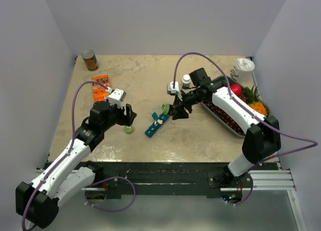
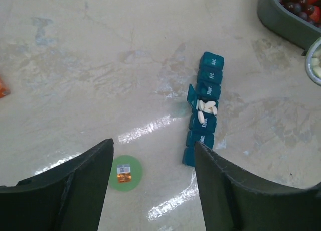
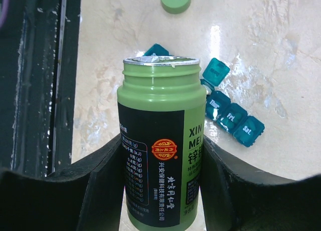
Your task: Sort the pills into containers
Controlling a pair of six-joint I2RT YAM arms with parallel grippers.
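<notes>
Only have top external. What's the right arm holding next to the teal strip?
Observer: A green pill bottle, clamped between the right fingers. The cap is off and there is torn foil at the mouth.
Operator: Any pills in the strip yet?
Observer: Yes. The left wrist view shows several white pills in the one open compartment of the containers, between Thur and Tues.
Operator: Cap near the left arm, anything on it?
Observer: The green cap lies flat with a small orange label in its middle. It sits on the table, below the open left fingers, which don't touch it.
</notes>
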